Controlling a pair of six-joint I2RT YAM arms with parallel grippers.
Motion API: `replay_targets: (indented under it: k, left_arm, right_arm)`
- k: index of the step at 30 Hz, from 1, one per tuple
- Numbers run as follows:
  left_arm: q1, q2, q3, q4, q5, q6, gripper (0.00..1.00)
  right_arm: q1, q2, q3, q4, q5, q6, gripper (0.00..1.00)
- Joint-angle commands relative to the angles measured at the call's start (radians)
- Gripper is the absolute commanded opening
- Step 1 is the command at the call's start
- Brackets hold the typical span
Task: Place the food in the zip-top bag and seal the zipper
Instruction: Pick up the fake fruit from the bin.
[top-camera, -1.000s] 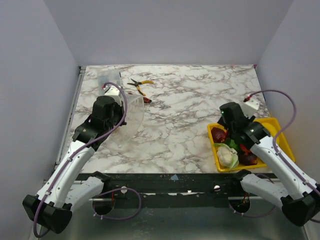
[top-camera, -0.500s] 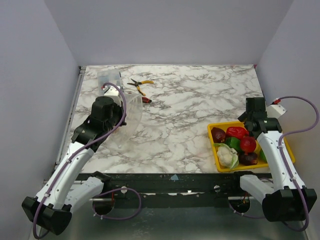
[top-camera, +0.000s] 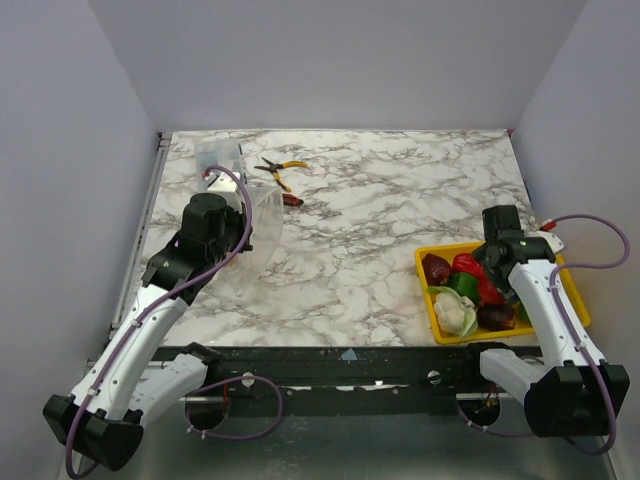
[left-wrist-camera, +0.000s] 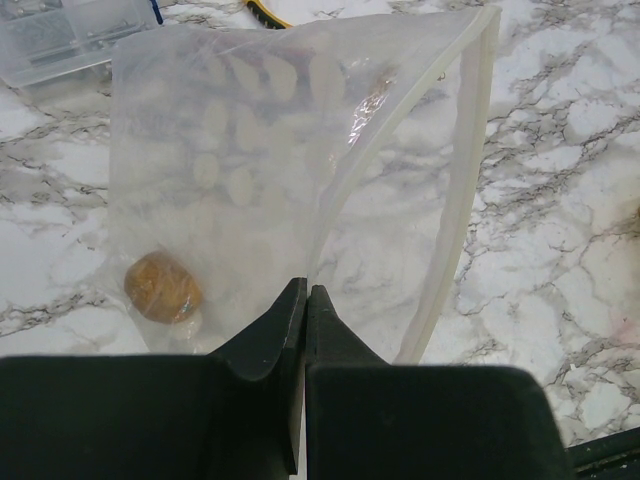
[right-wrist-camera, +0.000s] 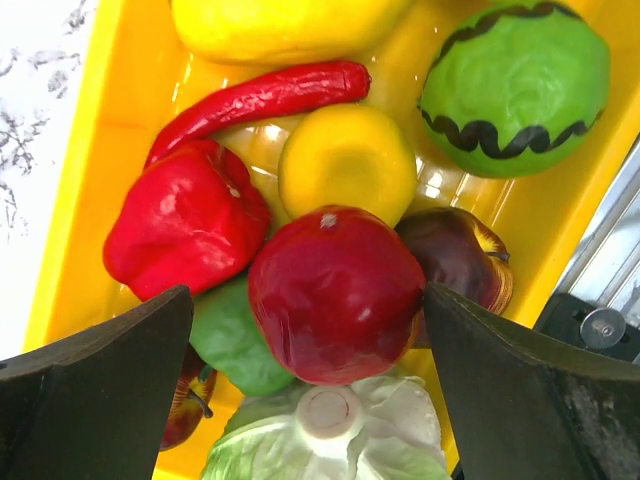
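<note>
Left gripper is clamped fully closed, its two black fingers pinching one lip of the zip-top bag at the zipper. That lip is held up while the other falls away, so the mouth gapes in a wide wedge, a hold that looks meant to stop the thin film collapsing and to offer the other arm an opening. The bag hangs near the far left corner of the tabletop, close to a clear compartment box and a pair of yellow-handled pliers by the far edge. One orange-brown piece already sits in a bottom corner of the bag. The right gripper is spread wide and has hold of nothing; it hovers over the yellow tray at the near right corner of the tabletop, well apart from the bag, with a round red fruit lying between its fingers, which suggests that fruit is the intended next pick. Packed against the fruit are a red pepper, a yellow ball, a maroon piece, a green piece and the pale leafy vegetable, with a red chili and a striped green melon further off. The crowding means the fingers will probably have to slip into narrow gaps and may nudge the neighbours, and most of the food remains in the tray, so the task seems to be in its early part, with the sealing yet to come
</note>
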Motion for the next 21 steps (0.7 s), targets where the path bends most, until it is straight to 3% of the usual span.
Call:
replay_targets:
  k: [1,4,9,13,16,21]
  left_arm:
    - [0.006,-0.007,0.022,-0.005,0.025,-0.005,0.00]
    - [0.007,-0.006,0.021,-0.004,0.023,-0.005,0.00]
    - [0.007,0.003,0.023,-0.004,0.025,-0.005,0.00]
    - [0.007,0.011,0.025,-0.007,0.025,-0.005,0.00]
    - [0.008,0.012,0.024,-0.007,0.023,-0.005,0.00]
    - [0.009,0.012,0.026,-0.009,0.028,-0.004,0.00]
  right_arm:
    - [-0.006,-0.002,-0.037,-0.006,-0.038,0.073,1.00]
    - [-0.006,-0.004,-0.060,0.011,-0.047,0.087,0.94]
    - [-0.006,-0.053,-0.071,0.018,-0.025,0.101,0.75]
    - [-0.006,-0.083,-0.061,0.002,-0.005,0.098,0.46]
    - [-0.006,-0.105,-0.038,-0.001,-0.014,0.076,0.34]
    - [-0.006,-0.118,0.027,0.001,-0.089,0.065,0.07]
